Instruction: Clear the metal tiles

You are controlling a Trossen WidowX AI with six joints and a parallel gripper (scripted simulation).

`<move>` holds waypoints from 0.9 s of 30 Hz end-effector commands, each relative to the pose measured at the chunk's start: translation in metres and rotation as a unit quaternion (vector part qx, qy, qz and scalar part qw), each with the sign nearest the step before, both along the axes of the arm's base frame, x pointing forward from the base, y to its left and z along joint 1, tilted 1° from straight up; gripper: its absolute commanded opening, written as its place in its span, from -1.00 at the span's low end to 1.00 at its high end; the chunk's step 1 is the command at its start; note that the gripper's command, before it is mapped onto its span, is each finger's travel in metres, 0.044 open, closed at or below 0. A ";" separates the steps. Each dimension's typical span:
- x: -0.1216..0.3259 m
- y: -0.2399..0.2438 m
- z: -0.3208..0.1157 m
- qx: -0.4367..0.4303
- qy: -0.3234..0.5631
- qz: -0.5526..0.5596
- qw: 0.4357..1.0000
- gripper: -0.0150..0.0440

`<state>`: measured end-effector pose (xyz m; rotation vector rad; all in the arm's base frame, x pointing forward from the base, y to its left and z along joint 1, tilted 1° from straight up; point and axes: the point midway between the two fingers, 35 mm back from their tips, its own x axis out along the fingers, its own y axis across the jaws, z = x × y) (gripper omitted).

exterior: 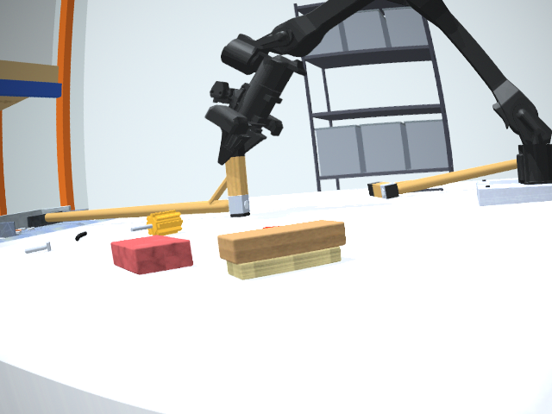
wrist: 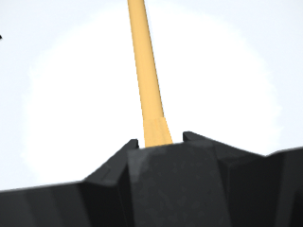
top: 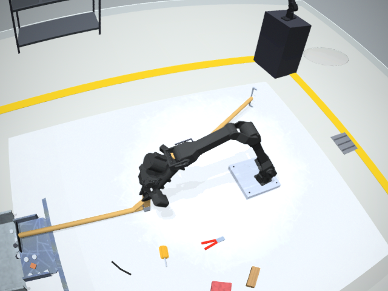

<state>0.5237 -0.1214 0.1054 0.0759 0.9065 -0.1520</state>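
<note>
My gripper (top: 146, 200) (exterior: 234, 153) (wrist: 158, 139) is shut on the upright handle post of the long wooden scraper (top: 87, 219) (exterior: 134, 210) (wrist: 147, 71). The post's metal foot stands just above the white table. The pole runs left to its dark blade end (top: 20, 234) (exterior: 35, 219), which lies over the scratched steel bench plate (top: 46, 247) close to the grey catch box (top: 6, 256). Small white round tiles (top: 30, 257) and one orange tile (top: 33, 265) lie on the plate nearer the front. More white tiles (top: 14, 242) sit at the box's edge.
A second long pole with a hook (top: 241, 108) (exterior: 445, 178) lies behind the arm. A yellow screwdriver (top: 163, 251) (exterior: 165, 222), red pliers (top: 211, 242), a black cable (top: 120, 267), a red block (top: 220, 285) (exterior: 151, 254) and a wooden block (top: 253, 276) (exterior: 280, 242) lie in front.
</note>
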 end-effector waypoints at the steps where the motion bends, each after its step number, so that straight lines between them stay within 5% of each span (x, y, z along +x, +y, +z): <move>1: -0.007 0.000 0.006 -0.001 -0.004 0.000 1.000 -0.49; 27: -0.044 0.004 0.014 -0.001 -0.004 0.000 1.000 -0.49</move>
